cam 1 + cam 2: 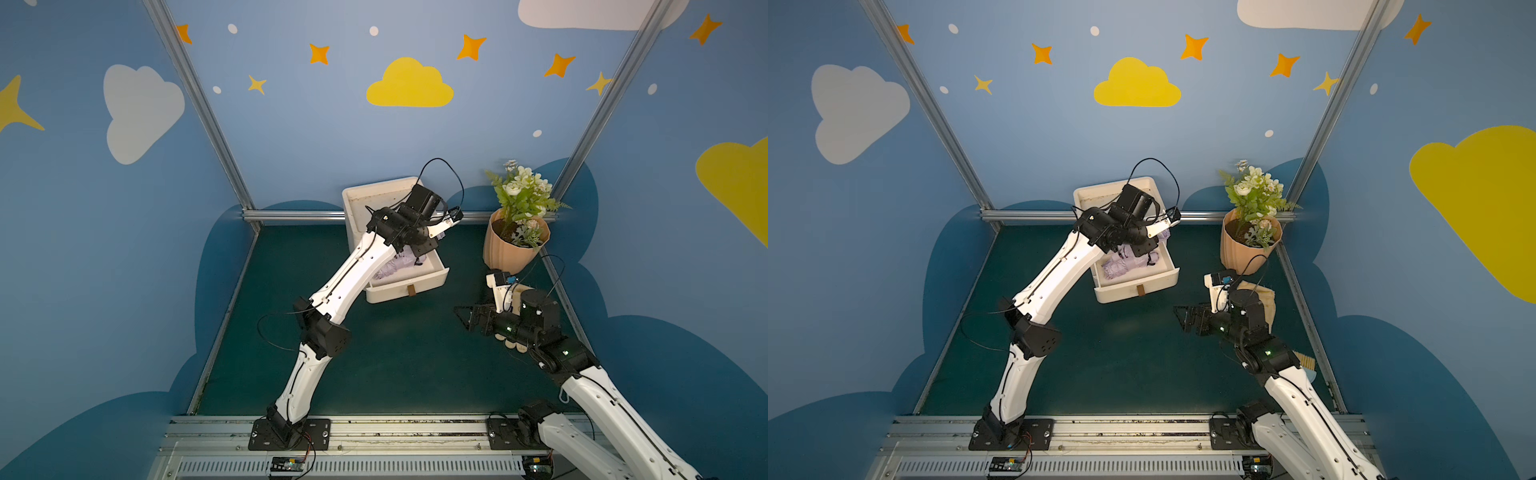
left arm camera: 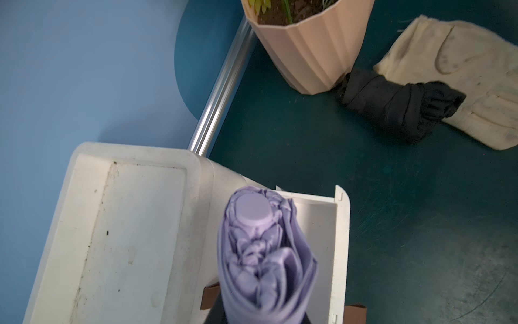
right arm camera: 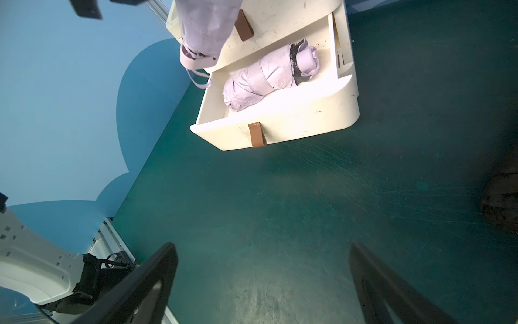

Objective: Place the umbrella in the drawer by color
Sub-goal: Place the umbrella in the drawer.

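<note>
We are holding a folded lilac umbrella (image 2: 263, 252) in the left gripper (image 1: 1139, 248), whose jaws are pinched narrow around the bundle. It is hanging over the open lower drawer (image 3: 294, 123) of the white drawer unit (image 2: 126, 224), clear of the floor of the drawer as far as we can tell. A second lilac umbrella (image 3: 269, 75) is lying inside that drawer, so we are judging this to be the right compartment by colour. The right gripper (image 3: 263, 248) is hovering over the bare green table with its jaws spread wide and nothing between them.

A black umbrella (image 2: 392, 106) is waiting at the far right, touching the flower pot (image 2: 308, 56) and partly lying on a cream cloth (image 2: 462, 70).

We are expecting these umbrellas to be light. They have soft, slick fabric folds over a stiff core, so the cloth can slide or bunch under the pads. We are favouring a grip across the middle of the bundle, where the folds are thickest. The round cap is hard and smooth and could slip. When we are lowering the held one, we should be aiming for the free strip beside the umbrella already lying there.
</note>
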`<state>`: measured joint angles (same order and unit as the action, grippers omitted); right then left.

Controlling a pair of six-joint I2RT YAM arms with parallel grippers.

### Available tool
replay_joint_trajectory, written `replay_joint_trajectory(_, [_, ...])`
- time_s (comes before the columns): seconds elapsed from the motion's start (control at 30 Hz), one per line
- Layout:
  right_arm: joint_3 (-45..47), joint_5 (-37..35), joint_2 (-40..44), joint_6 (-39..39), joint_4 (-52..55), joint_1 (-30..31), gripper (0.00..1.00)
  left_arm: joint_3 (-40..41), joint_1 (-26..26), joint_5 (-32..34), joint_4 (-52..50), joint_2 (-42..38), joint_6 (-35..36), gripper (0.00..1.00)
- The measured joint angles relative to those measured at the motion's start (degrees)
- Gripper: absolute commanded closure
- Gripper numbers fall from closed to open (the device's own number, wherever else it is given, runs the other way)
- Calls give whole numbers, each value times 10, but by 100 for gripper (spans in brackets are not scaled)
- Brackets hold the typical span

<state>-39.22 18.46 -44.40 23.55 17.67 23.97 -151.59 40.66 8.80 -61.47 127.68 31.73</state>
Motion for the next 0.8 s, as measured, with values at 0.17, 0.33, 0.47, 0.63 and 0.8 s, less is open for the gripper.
replay_joint_trajectory(0.17, [0, 0, -5, 1, -2, 0, 2, -2, 1, -31, 7, 0, -12, 97])
replay_joint_trajectory(0.33, [0, 0, -7, 2, -3, 0, 2, 21, -3, -48, 13, 0, -23, 97])
replay_joint_trajectory(0.47, [0, 0, -7, 2, -3, 0, 2, 65, -8, -56, 17, 2, -26, 97])
replay_joint_trajectory(0.63, [0, 0, -9, 2, -3, -1, 2, 111, -23, -58, 19, 5, -24, 97])
replay_joint_trajectory(0.8, [0, 0, -10, 0, -3, -2, 2, 134, -39, -59, 19, 9, -14, 97])
